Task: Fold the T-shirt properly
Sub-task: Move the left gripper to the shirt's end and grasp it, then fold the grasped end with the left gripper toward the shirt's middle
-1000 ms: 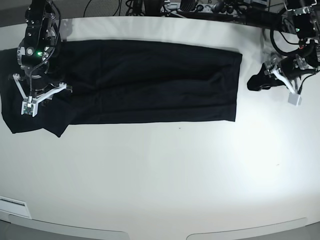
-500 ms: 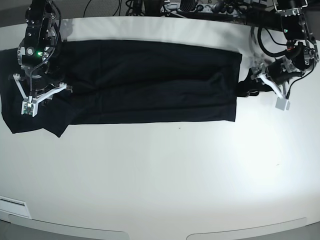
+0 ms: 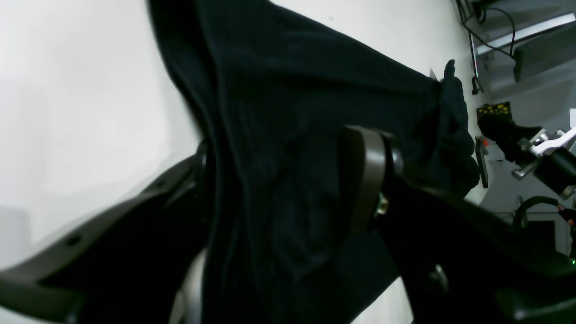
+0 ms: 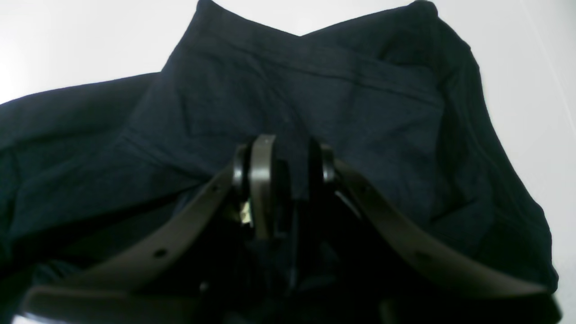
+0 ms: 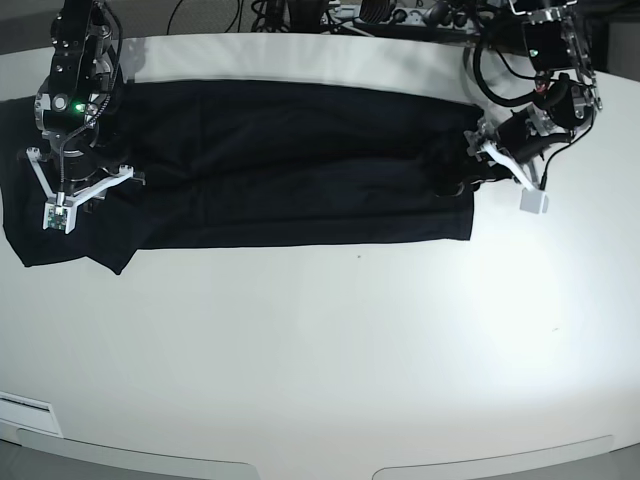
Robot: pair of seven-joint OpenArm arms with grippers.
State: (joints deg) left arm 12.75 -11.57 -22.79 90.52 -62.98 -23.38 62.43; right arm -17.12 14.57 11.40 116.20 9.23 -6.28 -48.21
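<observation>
At three o'clock, my left gripper [image 3: 288, 180] straddles the T-shirt [image 5: 300, 160] hem, spread; my right gripper [image 4: 283, 180] hovers above cloth. A shallow bite could slip.

Free room vs. obstacles, base view.
Table [image 5: 330, 350] bare in front of T-shirt [image 5: 290, 165]; cables [image 5: 400, 15] crowd far edge, arms at both ends.
</observation>
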